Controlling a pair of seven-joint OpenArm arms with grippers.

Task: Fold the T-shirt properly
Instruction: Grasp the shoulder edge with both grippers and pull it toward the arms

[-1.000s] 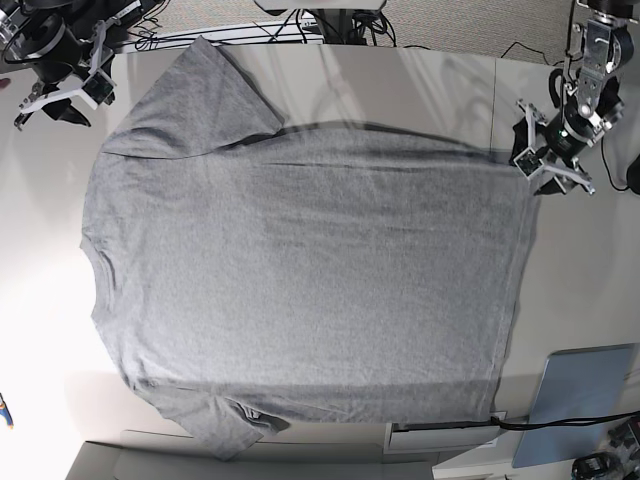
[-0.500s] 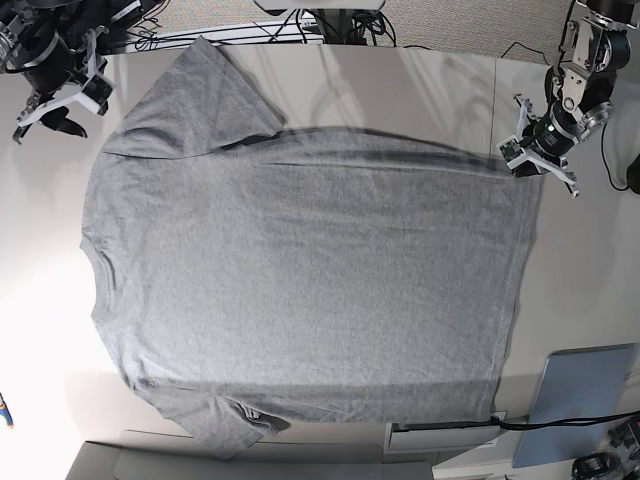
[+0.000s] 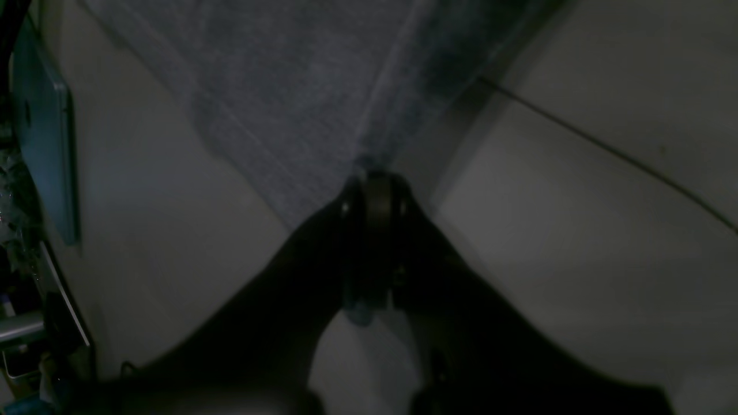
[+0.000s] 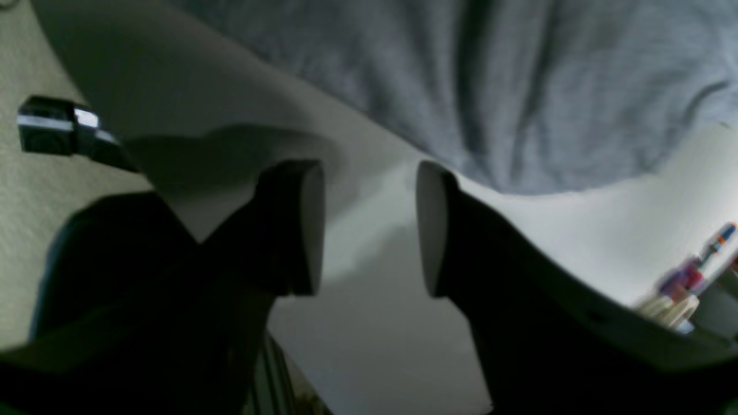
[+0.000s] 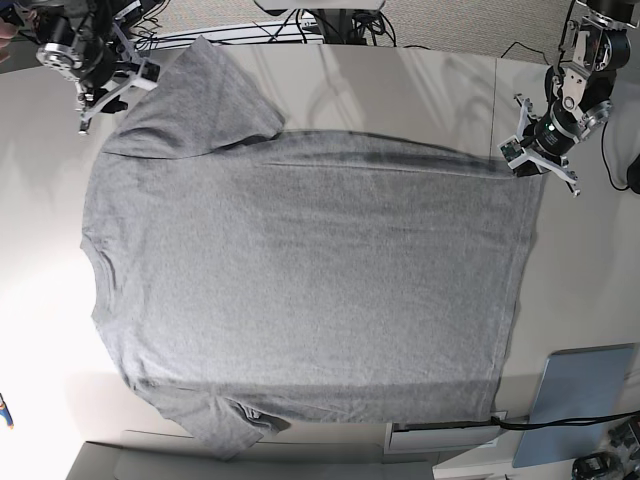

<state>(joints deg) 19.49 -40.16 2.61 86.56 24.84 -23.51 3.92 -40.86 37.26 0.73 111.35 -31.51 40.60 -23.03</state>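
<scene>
Starting point: no fold made yet; every fold is left.
Desk (image 5: 400, 85): pale, carrying the shirt.
T-shirt (image 5: 310, 290): spread flat, plain side up, covering most of the desk.
Left gripper (image 3: 369, 173): jaws pinched together on the shirt's hem corner.
Right gripper (image 4: 369, 225): jaws parted, holding nothing, just beside the upper sleeve.

Left gripper (image 5: 527, 165) at the worktop's far right edge, wrist angled down; in the wrist view its jaws are pressed together on a hem corner of the T-shirt (image 3: 323, 98). Right gripper (image 5: 112, 92) at the far left corner, still high and coming down, jaws spread with bare worktop between the pads (image 4: 308, 222).
</scene>
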